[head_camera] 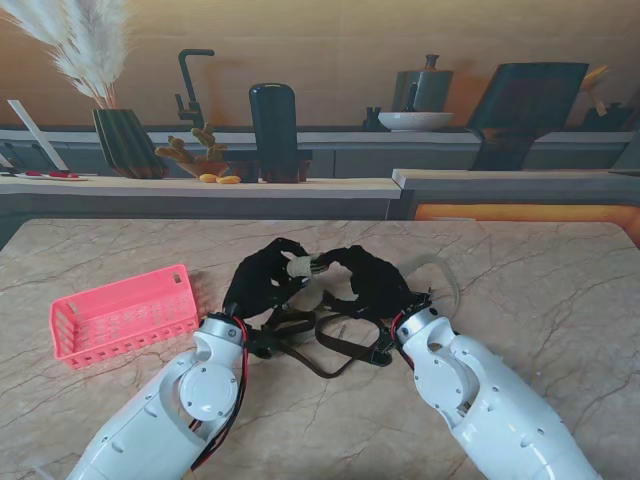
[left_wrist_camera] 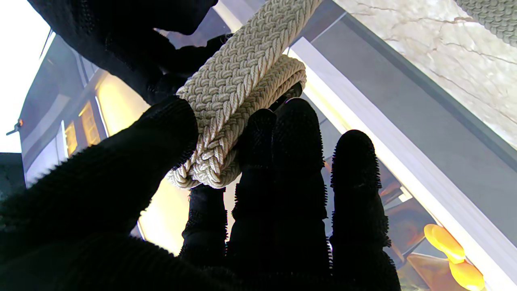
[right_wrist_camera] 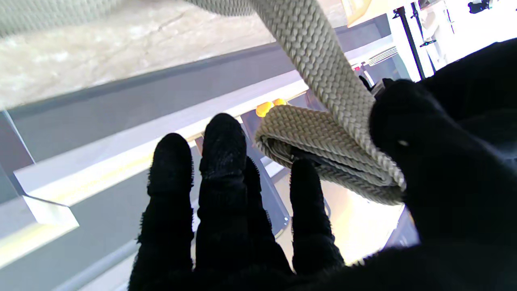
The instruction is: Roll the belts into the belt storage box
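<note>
Stand view: a cream braided belt (head_camera: 300, 267) is held off the counter (head_camera: 520, 290) between the left hand (head_camera: 262, 277) and right hand (head_camera: 372, 280), near the middle. A partial coil is seen in both wrist views. Left thumb and fingers (left_wrist_camera: 297, 133) are clamped on the coil (left_wrist_camera: 238, 113); right thumb is near the coil (right_wrist_camera: 323, 149), with one finger under it and the other fingers (right_wrist_camera: 222, 141) spread and not touching. Only the left hand is judged to be grasping the belt.

Handling, as judged: light, soft, woven cord; grippy texture, not fragile. The coil is expected to spring open if released, so it is best pinched across the stacked wraps while the free tail (right_wrist_camera: 319, 52) is kept taut.

Look: flat plaited weave, off-white, several layers stacked. A second, dark brown belt (head_camera: 325, 345) lies looped on the counter between the wrists. The pink storage box (head_camera: 125, 313) sits well apart, on the left, with nothing seen inside.
</note>
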Robot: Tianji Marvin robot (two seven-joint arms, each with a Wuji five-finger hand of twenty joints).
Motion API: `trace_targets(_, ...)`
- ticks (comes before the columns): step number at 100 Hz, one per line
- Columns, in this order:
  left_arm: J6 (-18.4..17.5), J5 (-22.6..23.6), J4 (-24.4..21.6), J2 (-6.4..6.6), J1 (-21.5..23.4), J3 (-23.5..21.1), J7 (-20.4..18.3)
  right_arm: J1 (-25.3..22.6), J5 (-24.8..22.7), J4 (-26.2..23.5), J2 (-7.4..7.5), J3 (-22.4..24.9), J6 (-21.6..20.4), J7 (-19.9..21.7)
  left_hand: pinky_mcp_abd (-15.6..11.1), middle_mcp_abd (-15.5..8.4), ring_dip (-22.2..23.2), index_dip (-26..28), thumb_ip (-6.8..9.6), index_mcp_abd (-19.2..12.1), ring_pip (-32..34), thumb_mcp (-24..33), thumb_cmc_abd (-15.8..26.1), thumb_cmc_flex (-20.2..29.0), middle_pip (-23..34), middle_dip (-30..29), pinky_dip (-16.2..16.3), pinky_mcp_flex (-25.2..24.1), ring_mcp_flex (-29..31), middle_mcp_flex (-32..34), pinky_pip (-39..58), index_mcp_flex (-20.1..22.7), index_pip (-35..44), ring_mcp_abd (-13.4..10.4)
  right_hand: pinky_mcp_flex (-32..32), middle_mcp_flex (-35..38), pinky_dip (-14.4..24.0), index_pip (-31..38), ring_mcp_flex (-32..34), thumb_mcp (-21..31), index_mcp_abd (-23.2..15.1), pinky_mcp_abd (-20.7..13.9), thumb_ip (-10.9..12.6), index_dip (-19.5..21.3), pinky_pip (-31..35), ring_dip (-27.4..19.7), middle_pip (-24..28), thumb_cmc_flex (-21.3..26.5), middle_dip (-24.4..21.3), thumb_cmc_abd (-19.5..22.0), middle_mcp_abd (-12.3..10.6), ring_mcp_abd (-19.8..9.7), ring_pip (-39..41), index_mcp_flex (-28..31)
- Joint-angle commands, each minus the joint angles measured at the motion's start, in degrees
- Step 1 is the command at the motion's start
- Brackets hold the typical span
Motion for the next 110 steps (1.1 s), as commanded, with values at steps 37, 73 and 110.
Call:
trace_targets(37,0.69,0.48,-0.32,-0.51,0.3,-0.31,0.75,-0.44,-4.39,-1.19,-0.56,0.31,-2.18,-5.62,0.29,-1.59,1.09,6.45,6.65,0.12,-0.19,3.6,5.89,3.65,-1.66,1.14,-0.33,-0.91,-0.38,0.23,-0.33,5.3,11.64,-2.07,0.65,-0.83,-0.54,-0.7,0.62,-6.36,2.58,-2.12,2.31,-1.73,4.83,0.86,4.03,-1.19,1.8,4.51,0.87,-1.7,4.42,-1.48)
trace_targets(73,-0.18,-0.19,-0.03,-0.68,0.15,0.16,0.62,4.61,-4.58,3.4,-0.81,-3.7,-3.23,-5.72,0.26,-1.66,0.95,6.54,6.53,0.09,-0.23,3.12,6.16,3.81,-1.78,1.11,-0.31,-1.1,-0.35,0.05,-0.34,5.2,11.48,-2.83,2.45,1.97,-1.96,-1.54,2.69,-0.05,6.42,-2.22,0.89,-3.56,5.06,-0.12,4.5,-0.86,1.03,3.56,2.07,-2.34,4.35,3.0)
trace_targets(110,-0.05,-0.39,0.09,-0.9,0.2,0.18,1.29,7.69,-1.99,6.86,-1.85,-7.74,-2.13,-5.73,0.17,-1.58,0.65,6.38,6.26,0.3,-0.77,2.35,6.67,4.35,-2.07,0.84,-0.31,-1.29,-0.67,-0.36,-0.42,4.82,11.17,-2.67,7.48,9.99,-3.82,-0.28,9.19,6.33,8.18,-1.04,0.37,-4.59,6.06,-1.45,6.07,-0.85,0.64,7.76,3.65,-2.0,4.04,10.69)
